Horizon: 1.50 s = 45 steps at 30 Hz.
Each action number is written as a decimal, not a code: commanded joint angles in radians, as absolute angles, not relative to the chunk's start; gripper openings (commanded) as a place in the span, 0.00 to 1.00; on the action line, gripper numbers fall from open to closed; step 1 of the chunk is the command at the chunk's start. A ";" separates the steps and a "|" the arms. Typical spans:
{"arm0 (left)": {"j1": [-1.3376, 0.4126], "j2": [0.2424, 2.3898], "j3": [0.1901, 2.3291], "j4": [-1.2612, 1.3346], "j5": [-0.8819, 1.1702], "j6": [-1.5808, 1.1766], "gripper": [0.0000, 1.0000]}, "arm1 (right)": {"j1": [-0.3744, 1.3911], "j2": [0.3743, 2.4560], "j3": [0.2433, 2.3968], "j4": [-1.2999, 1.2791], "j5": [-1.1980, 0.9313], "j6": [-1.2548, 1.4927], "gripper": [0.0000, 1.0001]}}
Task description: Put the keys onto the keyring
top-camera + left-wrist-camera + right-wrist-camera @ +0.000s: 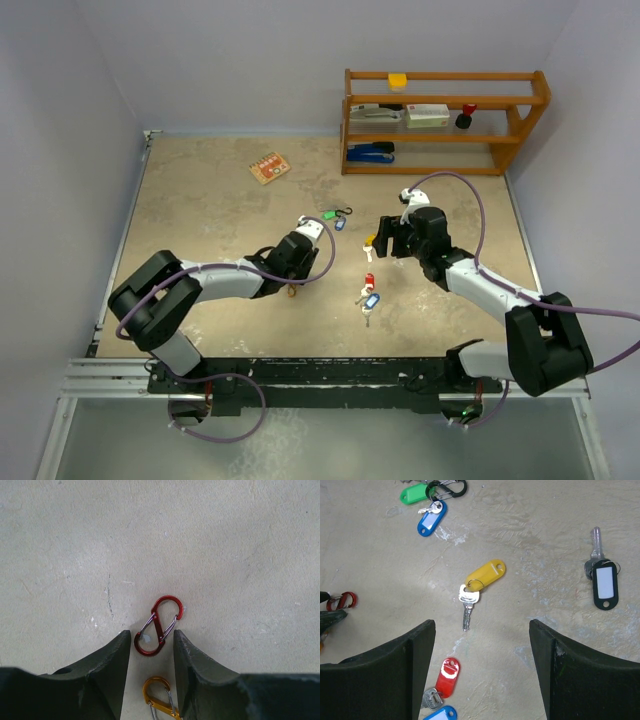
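Nothing here can be read. The black-framed key tag (pixel 603 586) has a blank white window. Print on the orange card (pixel 269 167) and the shelf boxes (pixel 427 114) is too small to read.

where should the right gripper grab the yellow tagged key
Probably the yellow tag, not the thin key lying flat. Come straight down with the right gripper, turned to close across the tag's narrow width: it lies diagonally, with bare table along both long sides.

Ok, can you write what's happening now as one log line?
left jaws: straddling red clip | right jaws: open, facing yellow-tag key
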State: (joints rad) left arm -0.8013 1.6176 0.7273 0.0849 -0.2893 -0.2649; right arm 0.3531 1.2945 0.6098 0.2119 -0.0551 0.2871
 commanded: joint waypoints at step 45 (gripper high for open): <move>-0.819 1.624 1.012 -0.003 -0.496 -0.286 0.00 | 0.354 1.290 0.662 0.176 -0.082 0.267 0.75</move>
State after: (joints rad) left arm -0.8143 1.6585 0.8555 0.0017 -0.3866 -0.2546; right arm 0.3531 1.2881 0.6098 0.2073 -0.0559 0.2832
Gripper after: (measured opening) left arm 0.022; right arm 0.771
